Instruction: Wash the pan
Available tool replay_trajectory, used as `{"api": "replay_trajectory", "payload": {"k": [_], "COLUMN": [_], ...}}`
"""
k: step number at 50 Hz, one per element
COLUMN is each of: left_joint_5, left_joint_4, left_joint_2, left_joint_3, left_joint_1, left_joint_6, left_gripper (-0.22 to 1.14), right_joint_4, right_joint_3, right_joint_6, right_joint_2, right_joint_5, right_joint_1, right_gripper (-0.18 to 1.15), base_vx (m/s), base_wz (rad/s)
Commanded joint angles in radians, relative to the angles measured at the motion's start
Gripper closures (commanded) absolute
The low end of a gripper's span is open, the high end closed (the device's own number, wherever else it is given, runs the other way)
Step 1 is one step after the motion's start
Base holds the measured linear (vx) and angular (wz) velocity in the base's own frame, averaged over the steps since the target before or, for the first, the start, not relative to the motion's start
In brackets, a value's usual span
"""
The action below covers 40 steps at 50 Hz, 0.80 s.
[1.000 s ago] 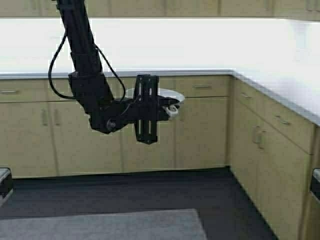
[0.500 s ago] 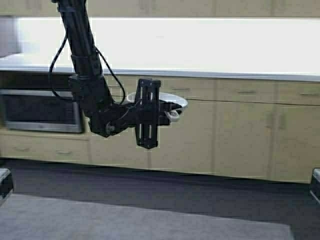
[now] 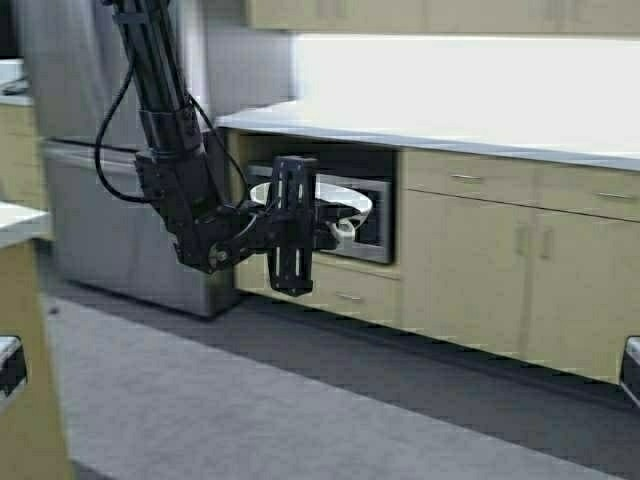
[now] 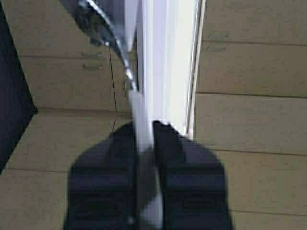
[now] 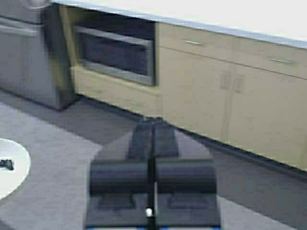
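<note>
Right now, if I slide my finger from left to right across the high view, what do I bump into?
Steel fridge → left arm's gripper holding the white pan → microwave behind the pan → drawer → two-door cabinet.

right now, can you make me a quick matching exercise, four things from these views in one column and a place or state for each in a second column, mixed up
Things:
1. pan
2. left hand
3. right hand
4. built-in microwave

Places or states:
A. shut with nothing in it, well above the floor
B. set under the countertop, between the fridge and the cabinet doors
C. held up in the air in front of the cabinets
D. shut on the pan's handle

Pairs: 1-C, 2-D, 3-A, 4-B
</note>
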Motion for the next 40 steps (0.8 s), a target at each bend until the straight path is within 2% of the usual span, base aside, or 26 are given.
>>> {"api": "replay_trajectory", "payload": {"k": [1,19,40], "left_joint_5": [-0.012,-0.009,-0.008], "left_joint_4": [0.009,0.078,0.104], "left_joint_2": [-0.054,-0.061,-0.054], "left_joint_3": [-0.008,-0.048,-0.044], "left_joint_1": [-0.008,-0.005,0.006], "left_joint_6": [0.017,0.008,-0.025], "left_gripper": [0.90,0.90,0.90], "right_joint_4": [0.002,0.002,0.000], "right_joint_3": [-0.009,0.005,0.011], "right_joint_6": [0.002,-0.003,0.000], "right_joint_2": [0.002,-0.029,-0.008], "right_joint_5": [-0.011,-0.012,-0.014], "right_joint_1": [0.000,0.000,0.000], "right_gripper": [0.91,0.91,0.91], "base_vx": [0.10,0.12,0.14], "base_wz": [0.52,0.56,0.49]}}
